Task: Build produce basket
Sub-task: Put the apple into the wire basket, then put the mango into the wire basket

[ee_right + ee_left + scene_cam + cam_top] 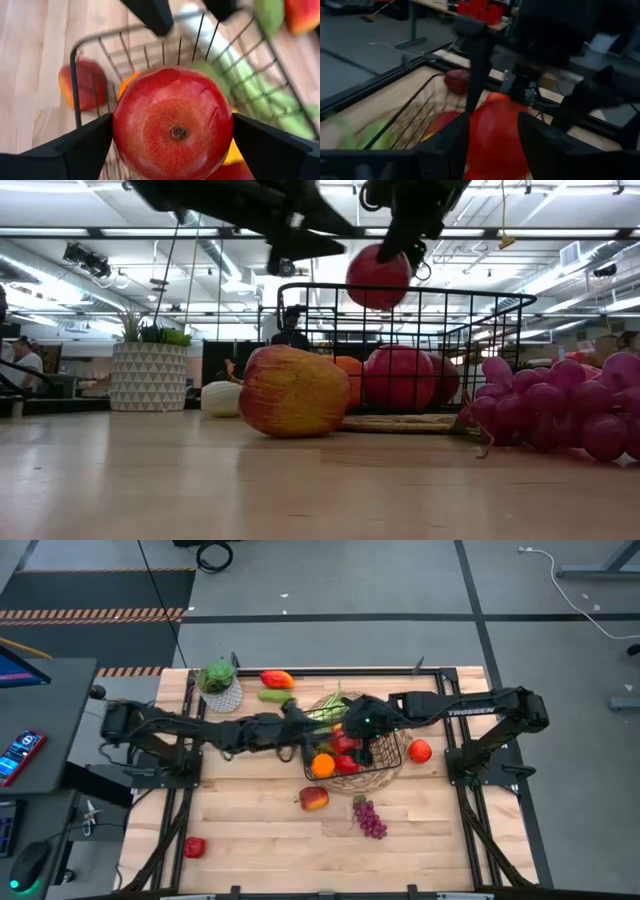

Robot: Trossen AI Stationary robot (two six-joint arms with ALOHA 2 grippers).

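Note:
The black wire basket (pixel 385 762) stands mid-table on a round woven mat and holds an orange (pixel 322 766) and red apples (pixel 347 763); a green-and-white leek (pixel 328 710) lies behind it. My right gripper (pixel 352 732) is open around a red apple (pixel 172 127) above the basket; the apple also shows in the low view (pixel 378 277). My left gripper (pixel 492 145) is open and empty just left of the basket, its fingers pointing toward the apple (pixel 495 135). My right gripper has the red apple between its two open fingers (pixel 82 147). The apple's dimpled end faces my wrist. The fingers come from above, pointing down. The apple hangs clear above the basket's rim (pixel 400 288).
On the table around the basket lie a red-yellow apple (pixel 314 798), purple grapes (pixel 371 818), a red apple (pixel 419 751) at the right, a small red piece (pixel 194 847) near left, and green (pixel 274 696) and red-orange (pixel 277 679) pieces beside a potted plant (pixel 220 685).

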